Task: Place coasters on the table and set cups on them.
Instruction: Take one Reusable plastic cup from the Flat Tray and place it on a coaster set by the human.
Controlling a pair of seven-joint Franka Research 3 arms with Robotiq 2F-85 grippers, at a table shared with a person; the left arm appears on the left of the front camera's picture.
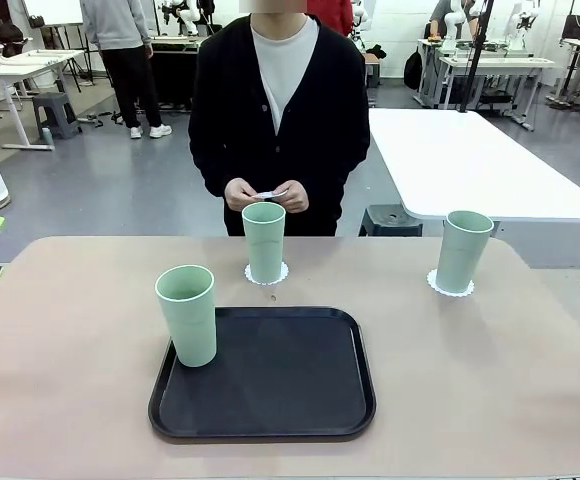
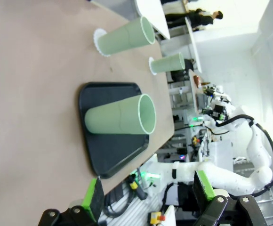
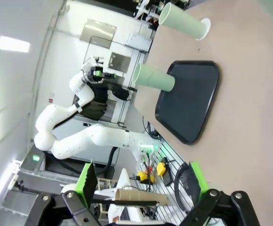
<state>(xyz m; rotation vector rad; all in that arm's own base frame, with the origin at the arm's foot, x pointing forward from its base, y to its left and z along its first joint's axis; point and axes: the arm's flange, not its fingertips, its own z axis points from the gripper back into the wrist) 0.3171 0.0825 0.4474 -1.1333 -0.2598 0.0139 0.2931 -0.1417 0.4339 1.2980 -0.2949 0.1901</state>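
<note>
Three pale green cups show in the front view. One cup (image 1: 264, 240) stands on a white coaster (image 1: 282, 273) at the table's (image 1: 70, 330) far middle; another cup (image 1: 463, 250) stands on a coaster (image 1: 435, 284) at the far right. The third cup (image 1: 187, 314) stands upright in the black tray's (image 1: 270, 385) far left corner. Across the table, the person's hands hold a small white coaster (image 1: 271, 193). My left gripper (image 2: 148, 195) is open and holds nothing, well back from the tray cup (image 2: 120, 121). My right gripper (image 3: 141, 181) is also open, far from the tray (image 3: 188, 99).
A white-topped table (image 1: 490, 170) stands behind the far right corner. The beige top is bare to the tray's left, right and front. The right arm (image 2: 230, 174) appears beyond the table edge in the left wrist view, the left arm (image 3: 80, 136) in the right wrist view.
</note>
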